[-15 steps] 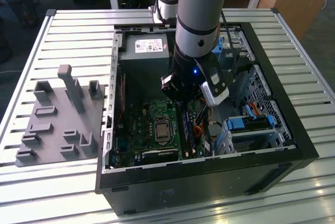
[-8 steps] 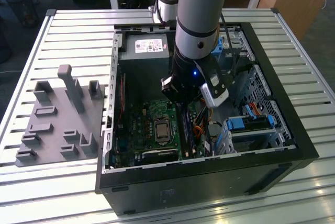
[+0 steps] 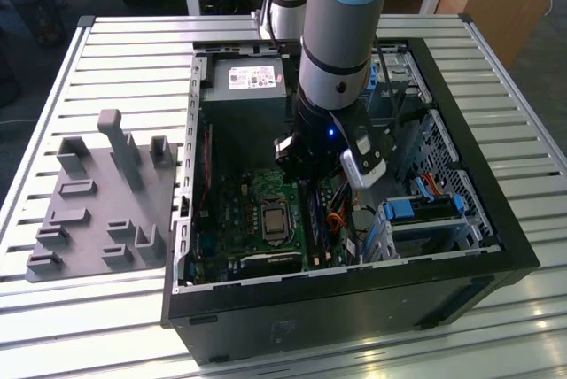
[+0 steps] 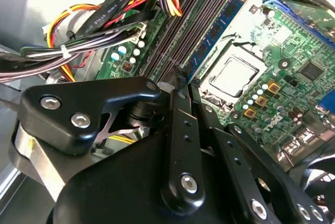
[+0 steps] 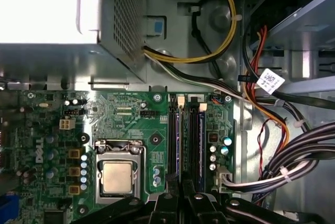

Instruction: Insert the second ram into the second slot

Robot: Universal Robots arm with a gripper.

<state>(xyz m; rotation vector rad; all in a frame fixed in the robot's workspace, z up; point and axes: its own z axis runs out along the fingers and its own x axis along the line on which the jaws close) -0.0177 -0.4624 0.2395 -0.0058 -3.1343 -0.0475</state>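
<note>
The gripper [image 4: 180, 84] has its black fingers pressed together, shut, and points down into the open computer case [image 3: 496, 246]. Its tips sit at one end of the bank of memory slots [image 5: 191, 130], shown in both wrist views [image 4: 178, 35]. A thin blue ram [image 4: 215, 29] with dark chips stands on edge in the bank, on the processor's side [image 5: 179, 135]. The fingertips [image 5: 181, 186] are right over the end of that blue strip. I cannot tell whether they touch it. In the exterior view the arm's wrist [image 3: 335, 122] hangs above the slots [image 3: 317, 220].
The processor socket [image 5: 116, 176] lies beside the slots. Bundled cables [image 5: 272, 130] run on their other side. The power supply [image 3: 248, 82] fills the case's far corner, and blue drive brackets [image 3: 416, 211] sit at the exterior view's right. A grey fixture plate [image 3: 97, 211] lies outside the case.
</note>
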